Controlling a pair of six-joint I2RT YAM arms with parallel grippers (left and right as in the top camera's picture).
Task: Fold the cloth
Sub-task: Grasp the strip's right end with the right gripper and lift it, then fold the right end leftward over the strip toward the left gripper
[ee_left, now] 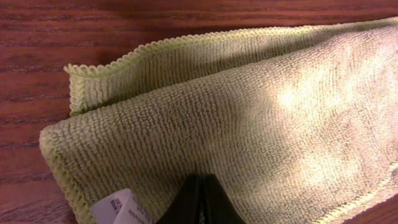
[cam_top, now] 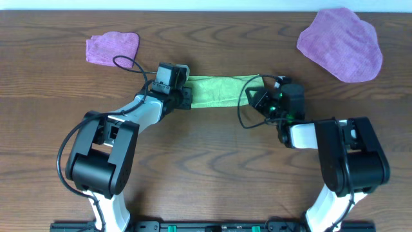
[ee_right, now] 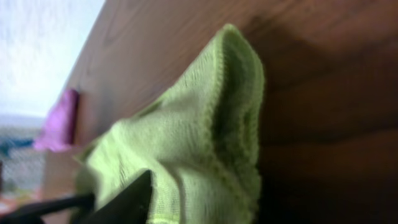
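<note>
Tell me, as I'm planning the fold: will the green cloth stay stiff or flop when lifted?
Probably floppy: the cloth bunches into a soft peak in the right wrist view. Likely light, since it lies thin. Its looped pile should grip rather than slip.

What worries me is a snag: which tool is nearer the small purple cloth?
Left. The left tool is at the green cloth's left end, just below-right of the small purple cloth; the right tool is at its right end, much farther off.

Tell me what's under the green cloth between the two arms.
The cloth is folded over itself: its own lower layer peeks out at one end, resting on the wooden table. Anything beneath its middle is covered.
</note>
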